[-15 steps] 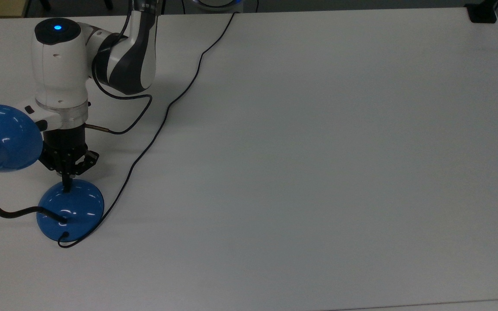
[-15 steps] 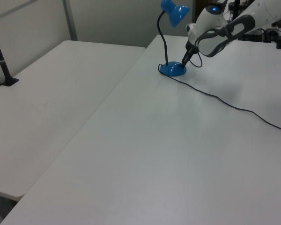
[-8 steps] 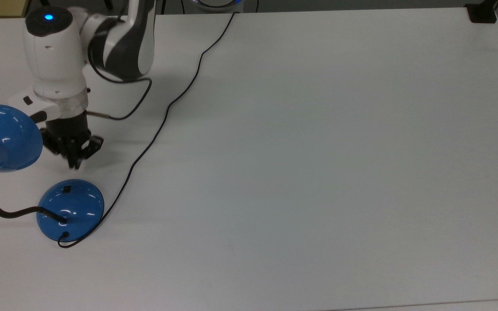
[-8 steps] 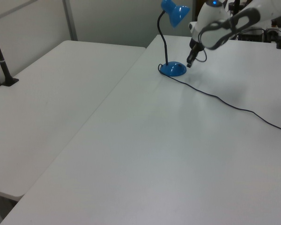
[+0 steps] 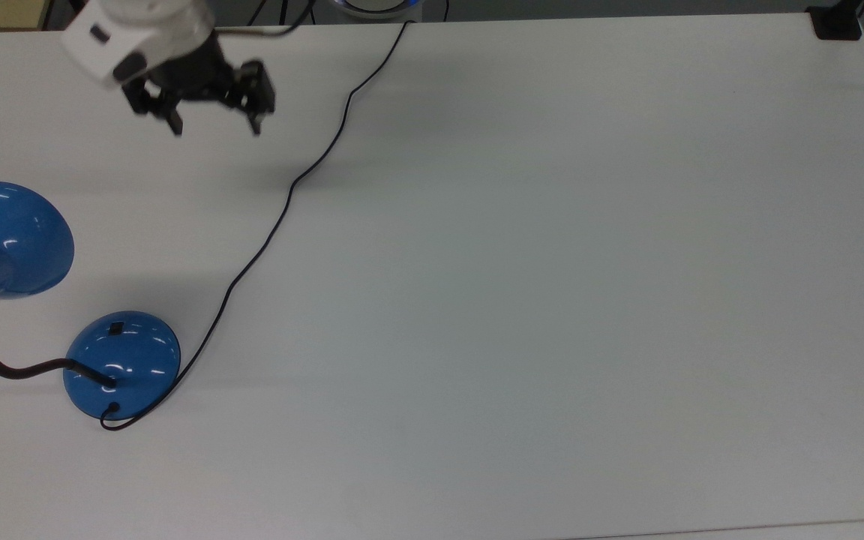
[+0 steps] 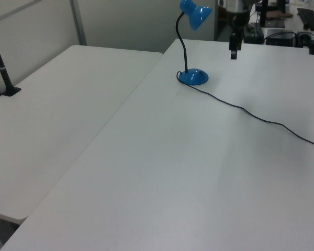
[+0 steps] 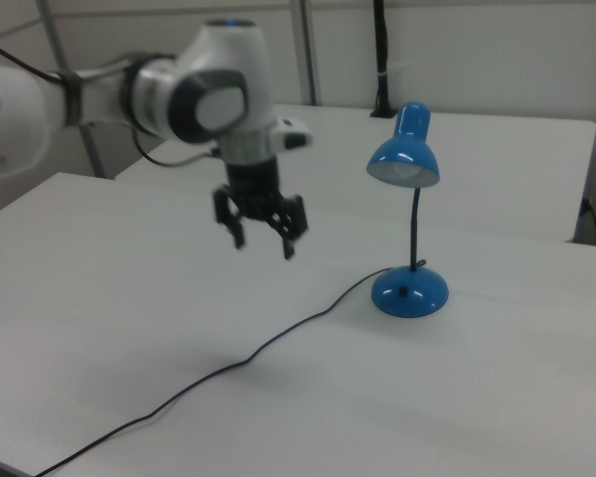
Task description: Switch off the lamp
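Blue lamp (image 5: pixel 121 365) on white table (image 5: pixel 552 262) at the top view's lower left, shade (image 7: pixel 404 159) dim, cord (image 5: pixel 282 202) trailing across the table toward its far edge; gripper (image 5: pixel 216 129) raised well apart from the base, fingers spread, empty; no readable writing anywhere.

one lamp (image 5: pixel 121 365), one cord (image 5: pixel 282 206), one robot arm (image 7: pixel 129 94), two white tables (image 6: pixel 199 172).
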